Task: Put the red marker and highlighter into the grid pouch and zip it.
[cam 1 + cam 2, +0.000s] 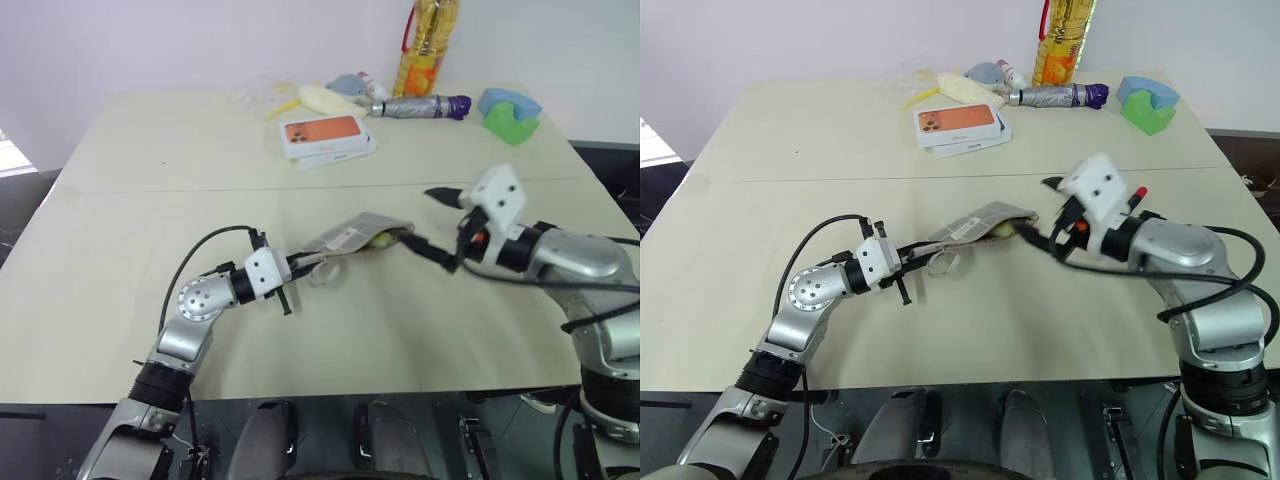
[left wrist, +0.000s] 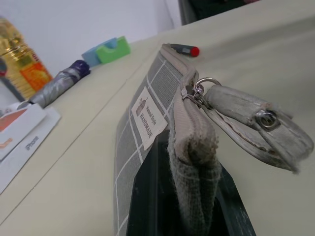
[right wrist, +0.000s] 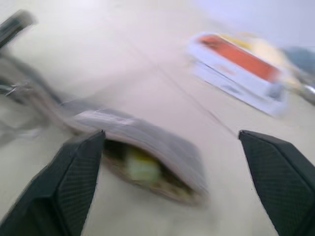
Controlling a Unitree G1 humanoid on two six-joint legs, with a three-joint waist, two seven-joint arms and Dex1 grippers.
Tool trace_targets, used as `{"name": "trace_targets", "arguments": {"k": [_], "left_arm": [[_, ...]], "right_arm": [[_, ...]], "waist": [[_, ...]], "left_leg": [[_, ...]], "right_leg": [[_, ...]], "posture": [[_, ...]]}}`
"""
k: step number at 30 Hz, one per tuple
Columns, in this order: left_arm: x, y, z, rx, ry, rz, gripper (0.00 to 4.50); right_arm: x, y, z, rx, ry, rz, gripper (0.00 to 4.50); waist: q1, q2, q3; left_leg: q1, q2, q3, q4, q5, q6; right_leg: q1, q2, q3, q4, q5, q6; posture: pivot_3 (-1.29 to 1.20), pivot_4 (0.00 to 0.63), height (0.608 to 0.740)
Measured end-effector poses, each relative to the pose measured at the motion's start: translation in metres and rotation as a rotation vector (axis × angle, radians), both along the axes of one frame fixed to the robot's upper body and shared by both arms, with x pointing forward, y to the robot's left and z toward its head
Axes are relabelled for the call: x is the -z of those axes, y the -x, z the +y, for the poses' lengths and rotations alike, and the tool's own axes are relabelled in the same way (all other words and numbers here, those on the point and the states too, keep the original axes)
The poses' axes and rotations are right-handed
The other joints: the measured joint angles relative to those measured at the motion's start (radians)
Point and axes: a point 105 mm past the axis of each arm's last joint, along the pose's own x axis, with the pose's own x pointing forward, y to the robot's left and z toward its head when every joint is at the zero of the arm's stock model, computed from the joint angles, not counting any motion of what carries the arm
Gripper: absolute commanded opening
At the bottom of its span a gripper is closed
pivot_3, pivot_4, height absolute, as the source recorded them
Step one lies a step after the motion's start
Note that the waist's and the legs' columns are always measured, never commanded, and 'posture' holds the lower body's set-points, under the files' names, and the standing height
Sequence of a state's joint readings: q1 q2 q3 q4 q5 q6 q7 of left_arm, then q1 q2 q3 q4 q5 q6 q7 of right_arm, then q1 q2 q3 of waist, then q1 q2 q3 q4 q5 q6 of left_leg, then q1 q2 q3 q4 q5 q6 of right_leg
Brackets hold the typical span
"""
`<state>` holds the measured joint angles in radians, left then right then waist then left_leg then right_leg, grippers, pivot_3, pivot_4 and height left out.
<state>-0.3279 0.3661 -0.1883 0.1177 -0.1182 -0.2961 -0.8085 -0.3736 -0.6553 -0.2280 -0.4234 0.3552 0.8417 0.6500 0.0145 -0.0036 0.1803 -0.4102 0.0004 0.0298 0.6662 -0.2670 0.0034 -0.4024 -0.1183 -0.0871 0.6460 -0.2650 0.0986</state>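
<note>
Grey grid-lined fabric pouch (image 1: 352,238) lies held at its zipper end by the clamped left gripper (image 1: 290,268), yellow highlighter (image 3: 141,166) inside its open mouth. Wide-open, empty right gripper (image 1: 432,222) hovers at that mouth; the black, red-capped marker (image 2: 183,49) lies on the table beyond it, nearer the right arm.

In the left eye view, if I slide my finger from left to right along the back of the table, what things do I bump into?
Phone box → folded grey umbrella with a purple handle → blue and green blocks.
</note>
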Motion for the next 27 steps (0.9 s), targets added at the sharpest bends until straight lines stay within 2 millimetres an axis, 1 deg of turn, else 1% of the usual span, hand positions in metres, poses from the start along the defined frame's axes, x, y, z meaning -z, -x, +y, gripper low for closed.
{"name": "trace_targets", "arguments": {"k": [2, 3, 4, 7, 9, 10, 13, 16, 19, 20, 21, 22, 25, 26, 27], "left_arm": [[-0.001, -0.003, -0.002, -0.025, 0.031, 0.014, 0.00], [-0.001, -0.004, -0.003, -0.033, 0.039, 0.020, 0.00], [0.000, -0.005, -0.002, -0.041, 0.044, 0.024, 0.00], [0.000, -0.006, -0.003, -0.052, 0.053, 0.033, 0.00], [0.000, -0.006, -0.004, -0.055, 0.054, 0.035, 0.00], [0.000, -0.007, -0.004, -0.058, 0.054, 0.035, 0.00], [-0.002, -0.008, -0.007, -0.060, 0.067, 0.033, 0.00], [-0.003, -0.008, -0.008, -0.061, 0.073, 0.031, 0.00], [-0.003, -0.009, -0.008, -0.065, 0.075, 0.032, 0.00], [-0.003, -0.009, -0.008, -0.068, 0.075, 0.035, 0.00], [-0.002, -0.009, -0.008, -0.071, 0.075, 0.038, 0.00], [-0.002, -0.009, -0.007, -0.073, 0.076, 0.040, 0.00], [-0.002, -0.010, -0.007, -0.078, 0.076, 0.045, 0.00], [-0.002, -0.010, -0.007, -0.079, 0.076, 0.045, 0.00], [-0.002, -0.010, -0.007, -0.079, 0.076, 0.044, 0.00]], "right_arm": [[0.019, -0.020, -0.046, 0.277, -0.131, 0.089, 4.47], [0.031, -0.024, -0.064, 0.386, -0.174, 0.136, 4.47], [0.042, -0.026, -0.077, 0.471, -0.194, 0.172, 4.47], [0.068, -0.030, -0.103, 0.661, -0.173, 0.223, 4.47], [0.080, -0.031, -0.115, 0.737, -0.163, 0.238, 4.47], [0.082, -0.034, -0.116, 0.754, -0.172, 0.236, 4.47], [0.086, -0.048, -0.114, 0.780, -0.224, 0.226, 4.47], [0.093, -0.055, -0.114, 0.800, -0.249, 0.232, 4.47], [0.096, -0.058, -0.115, 0.809, -0.261, 0.232, 3.64], [0.097, -0.058, -0.117, 0.818, -0.263, 0.230, 3.13], [0.097, -0.059, -0.117, 0.824, -0.263, 0.228, 2.72], [0.097, -0.059, -0.118, 0.829, -0.263, 0.226, 2.09], [0.097, -0.059, -0.119, 0.833, -0.263, 0.223, 0.56], [0.097, -0.059, -0.119, 0.834, -0.263, 0.222, 0.42], [0.096, -0.059, -0.118, 0.832, -0.258, 0.220, 0.42]], "waist": [[0.001, 0.000, 0.000], [0.001, 0.000, 0.000], [0.000, 0.000, 0.000], [-0.004, 0.001, 0.000], [-0.005, 0.001, 0.000], [-0.006, 0.002, 0.000], [-0.007, 0.002, 0.000], [-0.003, 0.002, 0.000], [-0.003, 0.002, 0.000], [-0.003, 0.002, 0.000], [-0.004, 0.002, 0.000], [-0.004, 0.002, 0.000], [-0.004, 0.002, 0.000], [-0.005, 0.002, 0.000], [-0.004, 0.002, 0.000]], "left_leg": [[0.000, 0.000, 0.000, 0.000, 0.000, 0.000], [0.000, 0.000, 0.000, 0.000, 0.000, 0.000], [0.000, 0.000, 0.001, 0.000, 0.000, 0.000], [0.000, 0.000, 0.002, -0.001, 0.000, 0.000], [0.000, 0.000, 0.002, -0.001, 0.000, 0.000], [0.000, 0.000, 0.002, -0.001, 0.000, 0.000], [0.000, 0.000, 0.002, -0.001, 0.000, 0.000], [0.000, 0.000, 0.002, -0.001, 0.000, 0.000], [0.000, -0.001, 0.002, -0.001, 0.000, 0.000], [0.000, -0.001, 0.002, -0.001, 0.000, 0.000], [0.000, 0.000, 0.002, -0.001, 0.000, 0.000], [0.000, 0.000, 0.002, -0.001, 0.000, 0.000], [0.000, 0.000, 0.002, -0.001, 0.000, 0.000], [0.000, 0.000, 0.002, -0.001, 0.000, 0.000], [0.000, 0.000, 0.002, -0.001, 0.000, 0.000]], "right_leg": [[0.000, 0.000, 0.000, 0.000, 0.000, 0.000], [0.000, 0.000, 0.000, 0.001, 0.000, 0.000], [-0.001, 0.000, 0.000, 0.001, 0.000, 0.000], [-0.002, 0.000, 0.001, 0.001, 0.000, 0.000], [-0.002, 0.000, 0.001, 0.001, 0.000, 0.000], [-0.002, 0.000, 0.001, 0.001, 0.000, 0.000], [-0.002, 0.001, 0.001, 0.001, 0.000, 0.000], [-0.002, 0.000, 0.001, 0.001, 0.000, 0.000], [-0.002, 0.000, 0.001, 0.001, 0.000, 0.000], [-0.002, 0.000, 0.001, 0.001, 0.000, 0.000], [-0.002, 0.000, 0.001, 0.001, 0.000, 0.000], [-0.002, 0.000, 0.001, 0.001, 0.000, 0.000], [-0.002, 0.000, 0.001, 0.001, 0.000, 0.000], [-0.002, 0.000, 0.001, 0.001, 0.000, 0.000], [-0.002, 0.000, 0.001, 0.001, 0.000, 0.000]], "posture": [[0.00, 0.150, 0.740], [0.00, 0.150, 0.740], [0.00, 0.150, 0.740], [0.00, 0.150, 0.740], [0.00, 0.150, 0.740], [0.00, 0.150, 0.740], [0.00, 0.150, 0.740], [0.00, 0.150, 0.740], [0.00, 0.150, 0.740], [0.00, 0.150, 0.740], [0.00, 0.150, 0.740], [0.00, 0.150, 0.740], [0.00, 0.150, 0.740], [0.00, 0.150, 0.740], [0.00, 0.150, 0.740]]}}
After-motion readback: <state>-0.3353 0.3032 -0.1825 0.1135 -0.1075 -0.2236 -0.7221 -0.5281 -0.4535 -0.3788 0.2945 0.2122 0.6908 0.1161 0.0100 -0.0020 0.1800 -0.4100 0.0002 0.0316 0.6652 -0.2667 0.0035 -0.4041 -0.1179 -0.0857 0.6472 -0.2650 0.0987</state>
